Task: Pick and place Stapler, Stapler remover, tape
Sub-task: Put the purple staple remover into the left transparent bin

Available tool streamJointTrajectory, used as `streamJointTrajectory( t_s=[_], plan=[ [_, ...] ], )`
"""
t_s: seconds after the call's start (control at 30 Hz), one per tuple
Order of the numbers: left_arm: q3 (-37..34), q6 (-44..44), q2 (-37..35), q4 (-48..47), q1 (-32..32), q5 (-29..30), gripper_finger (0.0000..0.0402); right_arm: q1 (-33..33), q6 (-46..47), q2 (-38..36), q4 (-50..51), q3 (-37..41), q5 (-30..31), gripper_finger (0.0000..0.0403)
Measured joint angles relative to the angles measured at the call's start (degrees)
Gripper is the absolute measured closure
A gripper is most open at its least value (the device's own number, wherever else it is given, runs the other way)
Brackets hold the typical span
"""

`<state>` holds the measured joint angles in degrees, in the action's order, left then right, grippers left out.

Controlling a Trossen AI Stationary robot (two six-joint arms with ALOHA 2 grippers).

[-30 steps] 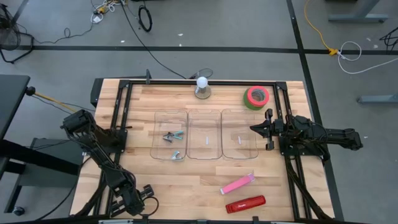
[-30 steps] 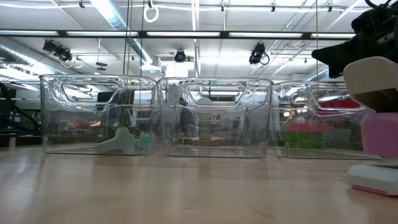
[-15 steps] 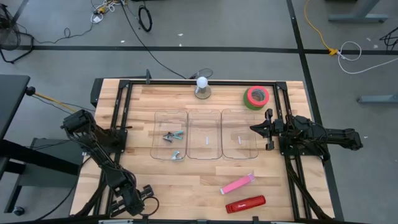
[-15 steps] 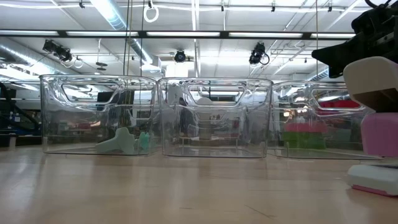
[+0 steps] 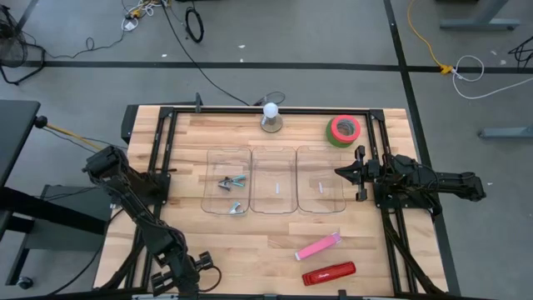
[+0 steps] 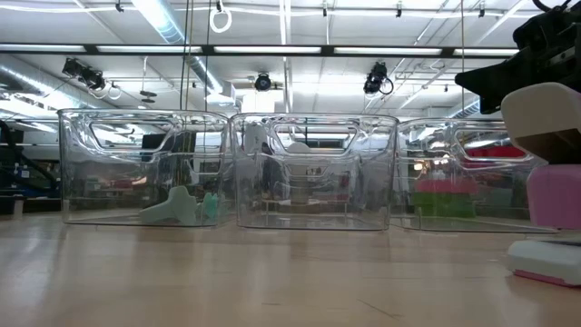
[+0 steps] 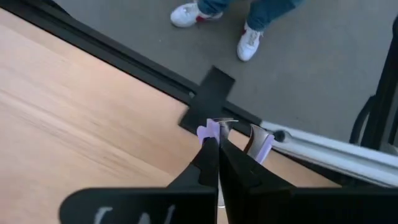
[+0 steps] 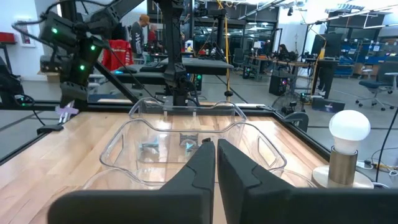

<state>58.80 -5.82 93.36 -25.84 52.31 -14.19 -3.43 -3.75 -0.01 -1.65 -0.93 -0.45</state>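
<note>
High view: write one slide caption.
Three clear bins mid-table; tape behind, pink stapler and red stapler in front.

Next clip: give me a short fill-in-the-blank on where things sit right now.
1. The green tape lies ____ the bins, on the bare table.
2. The staple removers lie in the ____ bin as seen from above.
3. The red stapler lies beside a ____ one.

Missing words: outside; left; pink

table (image 5: pixel 191 233): light wood, black-framed | three clear bins (image 5: pixel 274 192) mid-table | tape (image 5: pixel 343 130) and white bulb on base (image 5: pixel 271 117) far edge | pink stapler (image 5: pixel 318 247), red stapler (image 5: pixel 328 273) near edge
</note>
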Motion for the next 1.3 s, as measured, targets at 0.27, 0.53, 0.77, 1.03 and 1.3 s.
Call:
streamJointTrajectory(
  t_s=[0.27,0.53,0.77,1.03,1.3],
  plan=[
    [7.27,-4.72,0.0,-4.68,-4.79,0.92,0.04,0.0,0.02,0.0,0.0,0.0,-0.01,0.0381],
    [12.58,-8.85,0.0,-9.54,-10.28,1.07,0.04,-0.01,0.01,0.0,0.0,0.01,-0.01,0.0381],
    [15.46,-11.23,0.0,-12.48,-15.5,1.15,0.04,0.01,0.02,0.0,0.0,0.01,-0.01,0.0381],
    [17.08,-11.99,-0.49,-14.66,-22.37,1.26,0.04,0.01,0.0,0.0,0.0,0.02,0.0,0.0381],
    [17.82,-12.84,-1.71,-19.77,-31.11,2.61,0.0399,0.0,0.02,0.0,0.0,0.0,0.0,0.0381]
  ],
)
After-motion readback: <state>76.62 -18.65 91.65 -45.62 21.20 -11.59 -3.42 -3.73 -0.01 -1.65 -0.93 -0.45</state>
